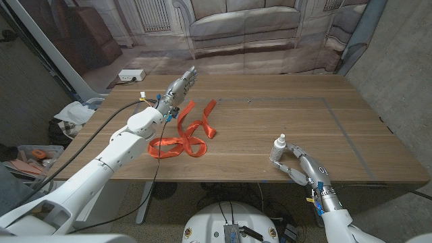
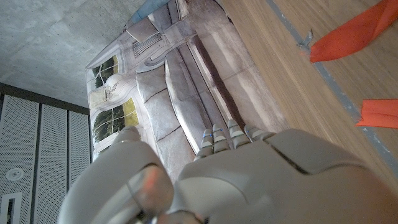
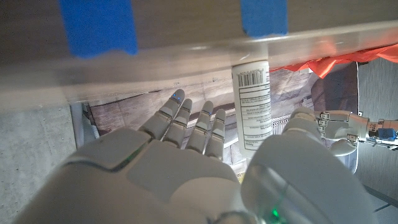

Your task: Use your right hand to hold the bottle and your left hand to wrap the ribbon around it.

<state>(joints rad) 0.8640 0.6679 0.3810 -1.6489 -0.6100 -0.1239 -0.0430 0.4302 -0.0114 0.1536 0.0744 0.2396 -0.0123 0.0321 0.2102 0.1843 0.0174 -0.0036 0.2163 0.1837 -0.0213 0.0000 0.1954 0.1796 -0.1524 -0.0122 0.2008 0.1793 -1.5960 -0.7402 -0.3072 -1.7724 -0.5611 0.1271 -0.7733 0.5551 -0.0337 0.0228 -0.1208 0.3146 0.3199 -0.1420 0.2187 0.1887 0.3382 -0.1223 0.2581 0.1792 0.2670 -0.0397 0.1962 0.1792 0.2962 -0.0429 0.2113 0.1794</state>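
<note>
One bottle (image 1: pixel 277 150), one ribbon (image 1: pixel 185 135), two hands

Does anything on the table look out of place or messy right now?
Only the orange ribbon: it lies in a loose, twisted tangle on the wooden table instead of flat. The small white bottle stands upright near the front edge; nothing looks spilled or damaged.

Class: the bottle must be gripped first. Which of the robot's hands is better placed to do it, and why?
The right hand: it is open right beside the upright bottle. The left hand is across the table, past the ribbon.
</note>
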